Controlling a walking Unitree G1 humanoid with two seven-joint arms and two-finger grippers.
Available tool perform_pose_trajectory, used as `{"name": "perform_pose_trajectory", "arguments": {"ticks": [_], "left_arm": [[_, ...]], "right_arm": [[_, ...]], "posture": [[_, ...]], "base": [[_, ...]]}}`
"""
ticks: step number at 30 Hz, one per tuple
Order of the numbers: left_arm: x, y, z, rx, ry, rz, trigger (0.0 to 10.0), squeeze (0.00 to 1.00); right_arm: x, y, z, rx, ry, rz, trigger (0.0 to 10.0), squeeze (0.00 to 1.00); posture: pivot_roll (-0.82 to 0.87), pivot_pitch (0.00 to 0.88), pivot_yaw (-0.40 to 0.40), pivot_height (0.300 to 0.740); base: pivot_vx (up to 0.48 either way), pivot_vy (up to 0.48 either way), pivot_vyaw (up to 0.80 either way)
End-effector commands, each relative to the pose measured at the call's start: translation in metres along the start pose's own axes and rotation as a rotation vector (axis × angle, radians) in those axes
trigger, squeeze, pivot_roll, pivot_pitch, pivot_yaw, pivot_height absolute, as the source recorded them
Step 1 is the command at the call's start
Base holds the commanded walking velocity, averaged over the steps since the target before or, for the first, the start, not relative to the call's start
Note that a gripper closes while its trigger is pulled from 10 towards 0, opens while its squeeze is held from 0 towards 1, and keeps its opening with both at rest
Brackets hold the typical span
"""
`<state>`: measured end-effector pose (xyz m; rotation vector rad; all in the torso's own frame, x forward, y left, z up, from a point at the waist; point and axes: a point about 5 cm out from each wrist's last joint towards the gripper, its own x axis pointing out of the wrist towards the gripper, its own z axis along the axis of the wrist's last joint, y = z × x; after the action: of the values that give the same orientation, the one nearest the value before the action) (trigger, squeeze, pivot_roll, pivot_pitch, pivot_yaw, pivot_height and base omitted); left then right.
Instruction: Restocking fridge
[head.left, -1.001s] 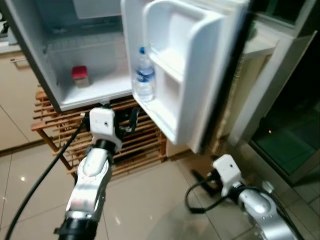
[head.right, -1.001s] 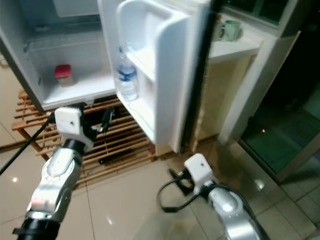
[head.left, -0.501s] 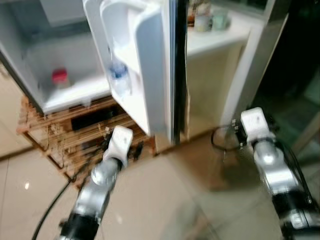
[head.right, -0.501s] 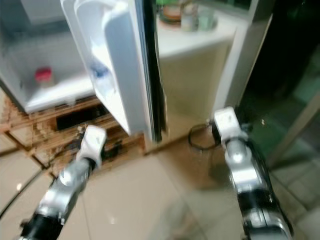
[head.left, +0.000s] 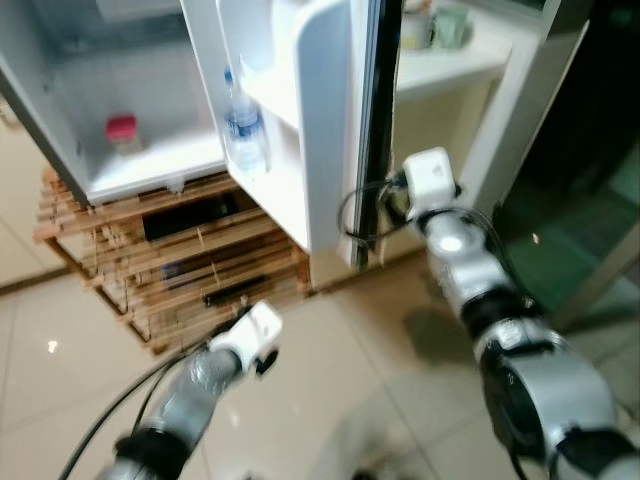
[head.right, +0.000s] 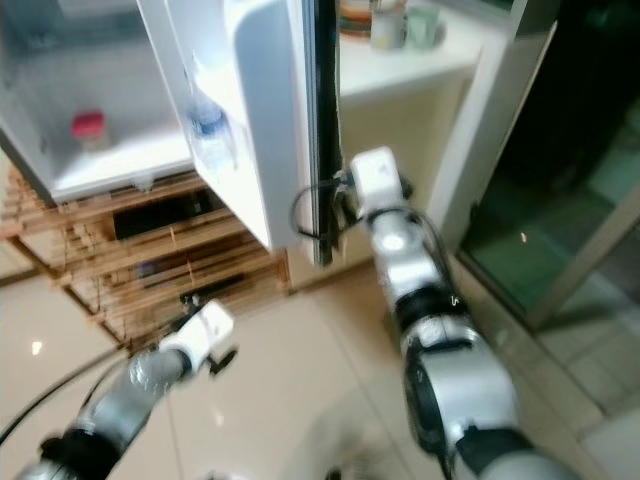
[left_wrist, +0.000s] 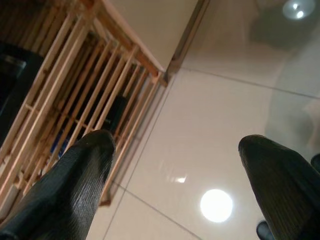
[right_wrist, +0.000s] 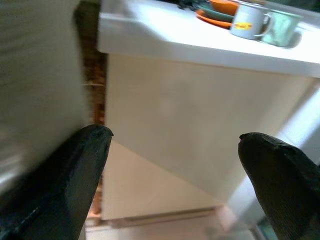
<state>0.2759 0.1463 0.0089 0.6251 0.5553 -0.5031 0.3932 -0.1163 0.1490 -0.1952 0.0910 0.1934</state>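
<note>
Dim, warm indoor light; ceiling lamps glare off the glossy floor (left_wrist: 216, 205). The head views are softly blurred, and the fridge door (right_wrist: 35, 90) smears beside the right wrist camera.

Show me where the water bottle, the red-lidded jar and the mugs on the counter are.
water bottle (head.left: 244, 128): left eye view, on its label, in the fridge door shelf.
red-lidded jar (head.left: 122, 130): left eye view, on its red lid, inside the fridge.
mugs (right_wrist: 249, 21): right wrist view, on the white mug's side.
</note>
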Motion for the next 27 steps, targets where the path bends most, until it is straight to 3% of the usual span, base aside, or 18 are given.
{"name": "perform_pose_trajectory", "arguments": {"ticks": [1, 5, 6, 9, 10, 11, 12, 13, 14, 16, 17, 18, 19, 20, 22, 23, 25, 27], "left_arm": [[0.001, -0.003, -0.009, 0.016, 0.031, -0.016, 10.0, 0.00], [0.001, -0.006, -0.017, 0.020, 0.055, -0.037, 10.0, 0.00], [0.000, -0.008, -0.019, 0.024, 0.063, -0.057, 10.0, 0.00], [-0.002, -0.016, -0.027, 0.040, 0.085, -0.137, 10.0, 0.00], [-0.003, -0.018, -0.029, 0.043, 0.088, -0.155, 10.0, 0.00], [-0.003, -0.018, -0.029, 0.043, 0.088, -0.155, 10.0, 0.00], [-0.005, -0.022, -0.032, 0.029, 0.091, -0.180, 10.0, 0.00], [-0.005, -0.024, -0.033, 0.027, 0.089, -0.186, 10.0, 0.00], [-0.005, -0.024, -0.033, 0.026, 0.086, -0.187, 10.0, 0.00], [-0.004, -0.026, -0.031, 0.008, 0.057, -0.163, 10.0, 0.00], [-0.004, -0.026, -0.031, 0.008, 0.057, -0.163, 10.0, 0.00], [0.001, -0.026, -0.020, -0.071, -0.002, -0.106, 10.0, 0.00], [0.004, -0.025, -0.013, -0.118, -0.032, -0.076, 10.0, 0.00], [0.004, -0.025, -0.013, -0.118, -0.032, -0.076, 10.0, 0.00], [0.009, -0.009, 0.016, -0.267, -0.174, 0.021, 10.0, 0.00], [0.009, -0.009, 0.016, -0.267, -0.174, 0.021, 10.0, 0.00], [0.000, 0.021, 0.053, -0.427, -0.385, 0.137, 10.0, 0.00], [-0.013, 0.040, 0.074, -0.517, -0.514, 0.198, 10.0, 0.00]], "right_arm": [[0.004, 0.015, 0.013, 0.063, -0.048, 0.081, 10.0, 0.00], [-0.004, 0.055, 0.028, 0.134, -0.149, 0.379, 10.0, 0.00], [-0.012, 0.065, 0.038, 0.216, -0.190, 0.492, 10.0, 0.00], [-0.065, 0.088, 0.081, 0.496, -0.345, 0.901, 10.0, 0.00], [-0.079, 0.091, 0.089, 0.544, -0.374, 0.983, 10.0, 0.00], [-0.079, 0.091, 0.089, 0.544, -0.374, 0.983, 10.0, 0.00], [-0.106, 0.088, 0.098, 0.635, -0.413, 1.107, 10.0, 0.00], [-0.109, 0.083, 0.097, 0.669, -0.412, 1.110, 10.0, 0.00], [-0.110, 0.079, 0.095, 0.698, -0.408, 1.095, 10.0, 0.00], [-0.090, 0.063, 0.071, 0.675, -0.353, 0.894, 10.0, 0.00], [-0.090, 0.063, 0.071, 0.675, -0.353, 0.894, 10.0, 0.00], [-0.067, 0.046, 0.032, 0.515, -0.244, 0.627, 10.0, 0.00], [-0.059, 0.039, 0.014, 0.419, -0.190, 0.520, 10.0, 0.00], [-0.059, 0.039, 0.014, 0.419, -0.190, 0.520, 10.0, 0.00], [-0.056, 0.015, -0.026, 0.191, -0.048, 0.276, 10.0, 0.00], [-0.056, 0.015, -0.026, 0.191, -0.048, 0.276, 10.0, 0.00], [-0.072, -0.011, -0.051, 0.204, 0.057, 0.083, 10.0, 0.00], [-0.083, -0.021, -0.063, 0.238, 0.093, 0.005, 10.0, 0.01]], "posture": [[-0.12, 0.000, 0.024, 0.740], [-0.13, 0.000, 0.026, 0.740], [-0.13, 0.000, 0.026, 0.740], [-0.13, 0.000, 0.026, 0.740], [-0.13, 0.000, 0.026, 0.740], [-0.13, 0.000, 0.026, 0.740], [-0.14, 0.000, 0.029, 0.740], [-0.14, 0.000, 0.030, 0.740], [-0.14, 0.000, 0.030, 0.740], [-0.15, 0.000, 0.031, 0.740], [-0.15, 0.000, 0.031, 0.740], [-0.15, 0.000, 0.029, 0.740], [-0.15, 0.000, 0.029, 0.740], [-0.15, 0.000, 0.029, 0.740], [-0.15, 0.000, 0.026, 0.740], [-0.15, 0.000, 0.026, 0.740], [-0.14, 0.000, 0.026, 0.740], [-0.13, 0.000, 0.024, 0.740]], "base": [[0.000, 0.000, 0.00], [0.000, 0.000, 0.00], [0.000, 0.000, 0.00], [0.000, 0.000, 0.00], [0.000, 0.000, 0.00], [0.000, 0.000, 0.00], [0.000, 0.000, 0.00], [0.000, 0.000, 0.00], [0.000, 0.000, 0.00], [0.000, 0.000, 0.00], [0.000, 0.000, 0.00], [0.000, 0.000, 0.00], [0.000, 0.000, 0.00], [0.000, 0.000, 0.00], [0.000, 0.000, 0.00], [0.000, 0.000, 0.00], [0.000, 0.000, 0.00], [0.000, 0.000, 0.00]]}}
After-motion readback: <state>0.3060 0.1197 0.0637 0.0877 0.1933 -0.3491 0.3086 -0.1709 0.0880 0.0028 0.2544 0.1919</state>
